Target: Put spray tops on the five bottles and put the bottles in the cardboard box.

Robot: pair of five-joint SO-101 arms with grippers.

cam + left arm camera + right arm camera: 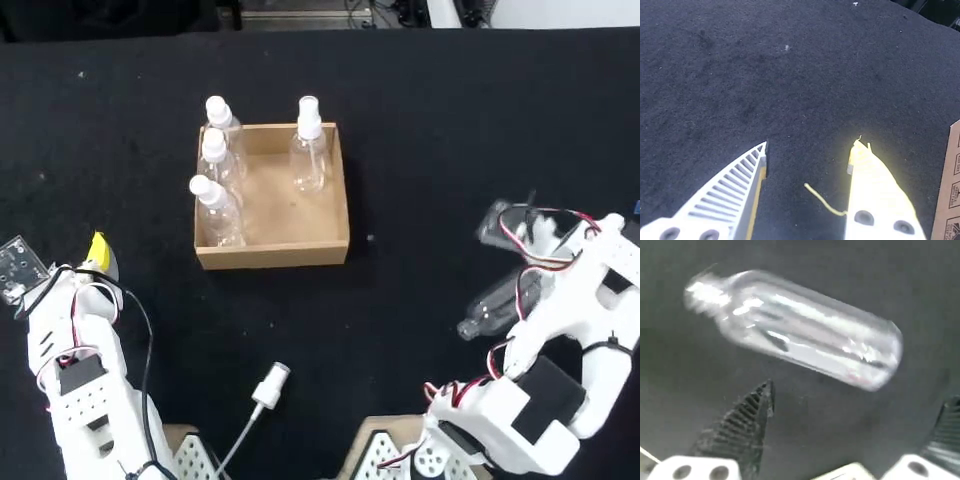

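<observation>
While a white spray top w/ tube [271, 384] lies loose on the black tabletop [450, 130], left gripper [811, 145] gapes empty; right gripper [860, 395], also open, hangs over the clear uncapped bottle [800, 330]. Four capped bottles [309, 150] in brown cardboard box [272, 255]: 4/5 done.

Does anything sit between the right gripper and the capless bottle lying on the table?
Nothing visible does. The right gripper hangs open just short of the bottle, with only bare black table showing between its fingers and the bottle's side. The loose spray top lies well apart, near the arms' bases.
</observation>
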